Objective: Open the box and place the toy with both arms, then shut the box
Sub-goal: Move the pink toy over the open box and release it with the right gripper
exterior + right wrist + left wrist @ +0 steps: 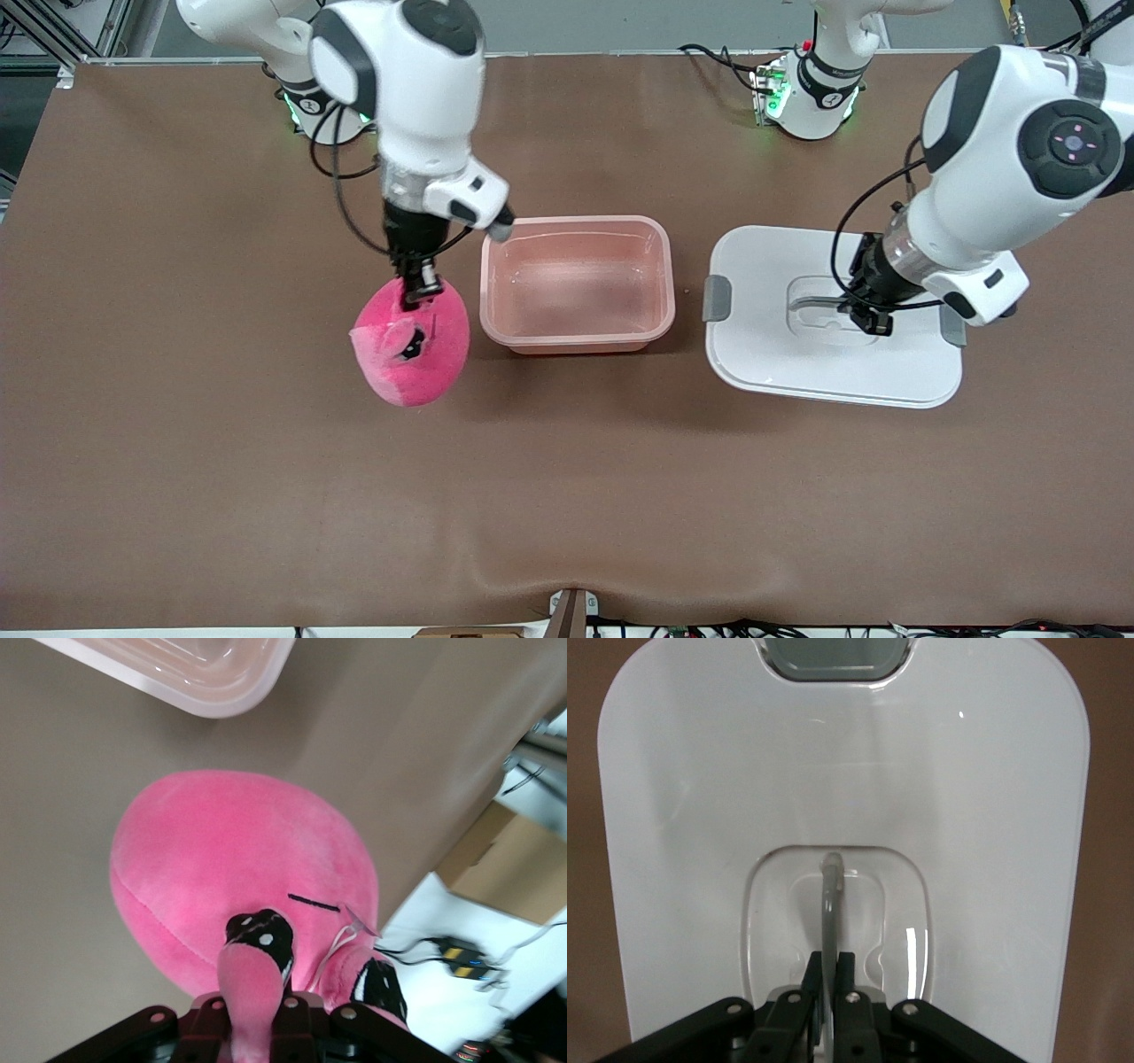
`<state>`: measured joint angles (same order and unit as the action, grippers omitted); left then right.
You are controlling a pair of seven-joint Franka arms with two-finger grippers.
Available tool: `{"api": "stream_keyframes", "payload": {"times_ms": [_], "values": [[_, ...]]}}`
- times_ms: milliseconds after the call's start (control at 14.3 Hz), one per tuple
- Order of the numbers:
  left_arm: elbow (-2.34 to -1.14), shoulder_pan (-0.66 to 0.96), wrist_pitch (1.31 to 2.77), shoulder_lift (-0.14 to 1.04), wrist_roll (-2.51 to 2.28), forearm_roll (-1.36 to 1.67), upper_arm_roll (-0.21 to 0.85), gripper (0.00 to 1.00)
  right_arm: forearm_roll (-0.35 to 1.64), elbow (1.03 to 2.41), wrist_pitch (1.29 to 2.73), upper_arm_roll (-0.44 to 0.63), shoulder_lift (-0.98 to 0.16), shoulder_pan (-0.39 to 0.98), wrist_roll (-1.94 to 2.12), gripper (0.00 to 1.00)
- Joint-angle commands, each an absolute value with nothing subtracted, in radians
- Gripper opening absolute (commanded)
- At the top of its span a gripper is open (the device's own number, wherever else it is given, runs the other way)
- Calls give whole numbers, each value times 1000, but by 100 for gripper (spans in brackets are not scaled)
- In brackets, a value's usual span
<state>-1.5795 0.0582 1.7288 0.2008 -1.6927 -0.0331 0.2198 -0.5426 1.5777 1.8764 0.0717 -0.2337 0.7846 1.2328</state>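
A: Where does everything stand?

B: In the front view the box (578, 283) sits open and empty at centre frame, its lid (833, 317) held up in the air at centre right. The toy (412, 344) hangs at centre left, just beside the box but not over it.

A: And the end effectors?

B: The right end effector (418, 288) is pinching a small protruding bit of the toy; in the right wrist view the jaws are pressed together on that pink nub (246, 988), with the plush body dangling below. The left end effector (864, 315) is down in the lid's recessed centre, pressed together on the thin grey handle (830, 912).

A: What could go wrong from here?

B: I'd say the toy grip is the weak point. It holds only a soft nub, so a quick sideways move could swing the body and pull the fabric out, dropping it on the surface short of the box.

A: Anything else?

B: The toy hangs high, but if it is lowered too soon, it may catch the box rim and push the light base aside. And the lid is held by one narrow handle, so it could tilt in transit and land askew, leaving the grey latches (716, 299) unable to seat.
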Motion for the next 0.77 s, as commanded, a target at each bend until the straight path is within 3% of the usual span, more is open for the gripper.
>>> {"api": "stream_keyframes", "payload": {"times_ms": [0,700], "values": [[-1618,3,1730,173,-1590,-23,232,0,-659,1565,1807,84,-244,902,1235,0],[-1624,-54,1749,189,-1508,-20,230,0,-733,1565,1589,84,-328,1114,1020,0]]}}
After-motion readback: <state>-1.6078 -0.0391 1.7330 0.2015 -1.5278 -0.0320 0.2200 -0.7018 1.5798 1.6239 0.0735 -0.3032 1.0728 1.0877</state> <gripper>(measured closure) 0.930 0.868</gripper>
